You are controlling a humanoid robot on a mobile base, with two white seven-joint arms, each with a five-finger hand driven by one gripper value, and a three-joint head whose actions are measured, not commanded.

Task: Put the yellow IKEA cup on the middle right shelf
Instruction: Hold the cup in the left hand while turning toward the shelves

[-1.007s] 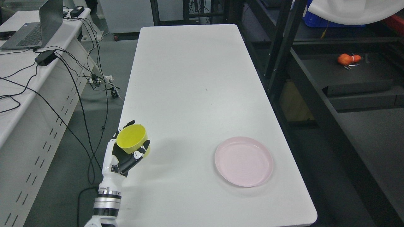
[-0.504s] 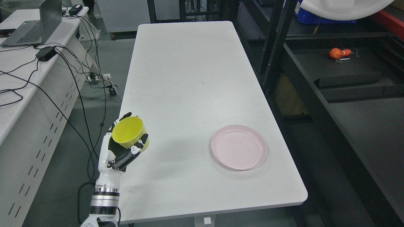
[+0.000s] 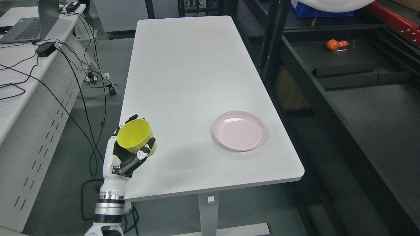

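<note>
A long white bench [image 3: 183,75] runs away from the camera over a grey floor [image 3: 98,108]. Its near right corner and its single white leg [image 3: 208,213] show at the bottom. A pink plate [image 3: 239,130] lies flat on the bench near the right edge, toward the near end. To the left stands a white desk [image 3: 19,82] with a laptop [image 3: 29,19], a black power adapter [image 3: 45,49] and loose black cables [image 3: 82,91] hanging to the floor. To the right is a black shelf rack [image 3: 328,91]; on one of its boards, far back, lies a small orange object [image 3: 334,44].

Against the earlier frames the whole picture has shifted: the bench, plate and rack sit higher and further left, and more of the bench's near edge and its leg have come into sight, so the camera has moved. The plate keeps its place on the bench.

The left robot hand [image 3: 126,155] rises from the lower left, its fingers [image 3: 146,151] wrapped around the yellow cup [image 3: 135,136], gripping it as before. The cup is held in the air at the bench's near left edge, well apart from the rack. Its open mouth faces up and tilts toward the camera, its axis leaning off vertical.
</note>
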